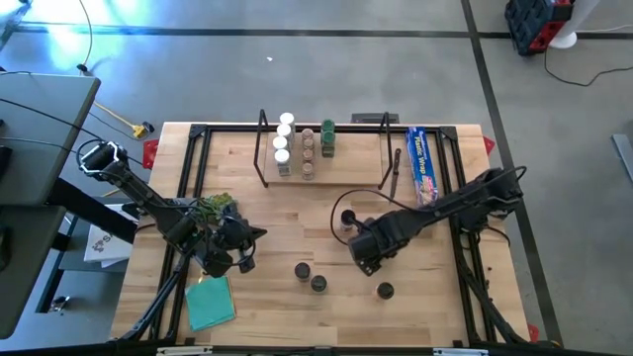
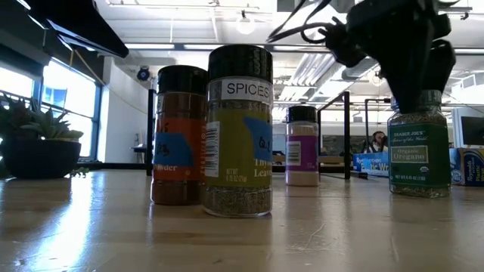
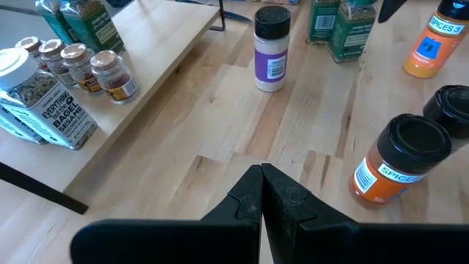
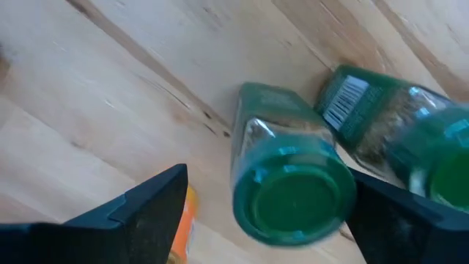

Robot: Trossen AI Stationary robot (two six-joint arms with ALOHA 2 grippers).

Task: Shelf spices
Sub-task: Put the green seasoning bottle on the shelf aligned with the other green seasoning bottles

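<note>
Green-lidded jar (image 4: 293,183): nearest item to the right wrist camera, seen lid-first. It stands upright on the table (image 1: 247,168), so its long axis runs vertical, straight up toward the claw.

Right gripper (image 4: 267,176): fingers spread wide, one on each side of this jar's lid, nothing clamped. In the high view it sits at centre-right of the frame (image 1: 368,249) and hides the jar beneath it. Judged the nearer arm and the one to take this jar.

Second green-lidded jar (image 4: 410,147): just beside the first, close to one finger. This is the tight side, and a closing finger may nudge it.

Shelf (image 1: 356,170): upper centre of the high frame, well apart from the claw. Rows of white-lidded jars (image 1: 284,138), brown-lidded jars (image 1: 309,153) and green jars (image 1: 327,138) fill its left half. Its right half is bare wood, judged free for placing.

Loose black-lidded jars (image 1: 311,277): lower centre of the high frame, apart from the route toward the shelf.

Blue box (image 1: 423,163): upper right, beside the shelf's end frame, an edge to keep clear of.

Left gripper (image 3: 261,183): fingers pressed together, holding nothing, waiting at lower left of the high frame.
</note>
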